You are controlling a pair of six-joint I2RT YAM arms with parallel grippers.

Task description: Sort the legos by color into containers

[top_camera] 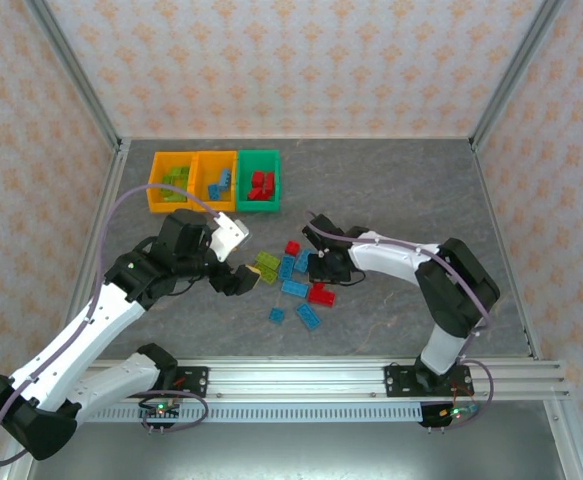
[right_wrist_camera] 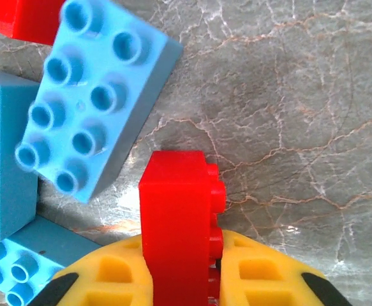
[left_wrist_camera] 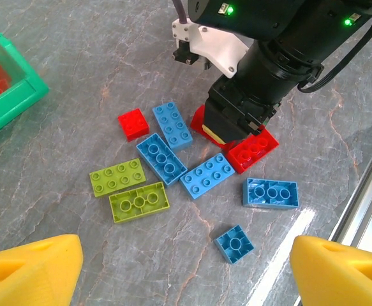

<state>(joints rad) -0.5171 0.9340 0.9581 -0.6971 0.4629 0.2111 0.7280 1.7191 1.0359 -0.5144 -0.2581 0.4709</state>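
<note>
Right gripper (right_wrist_camera: 182, 284): nearest the right wrist lens and cut off by the bottom edge. Its yellow fingers (right_wrist_camera: 262, 274) are clamped on a red brick (right_wrist_camera: 173, 217) standing on its side, studs facing right. Whether the brick rests on the table (right_wrist_camera: 288, 95) or is lifted cannot be told.
Light blue brick (right_wrist_camera: 90, 95): studs up, up-left of the red brick; whether their corners touch cannot be told.
Cut-off pieces: an upturned blue brick (right_wrist_camera: 0, 172) runs off the left edge, and a second red piece (right_wrist_camera: 20, 16) runs off the top-left corner.
Left gripper (left_wrist_camera: 186, 271): seen from the left wrist, jaws spread wide with nothing between them. The yellow fingertips (left_wrist_camera: 29, 268) poke in at the bottom corners, the rest out of frame.
Loose legos (left_wrist_camera: 161, 157): blue, lime and red, scattered mid-table ahead of it. The right arm's black body hides most of the red ones beneath it.
Green bin (left_wrist_camera: 10, 95): one corner at the left edge, its red contents seen through the open top.
Row of containers: seen from the top, it sits near the table's far left corner. The outer orange bin (top_camera: 169, 207) holds lime pieces, the middle orange bin (top_camera: 214, 206) holds blue, and the green one holds red. The pieces are too small to count.
</note>
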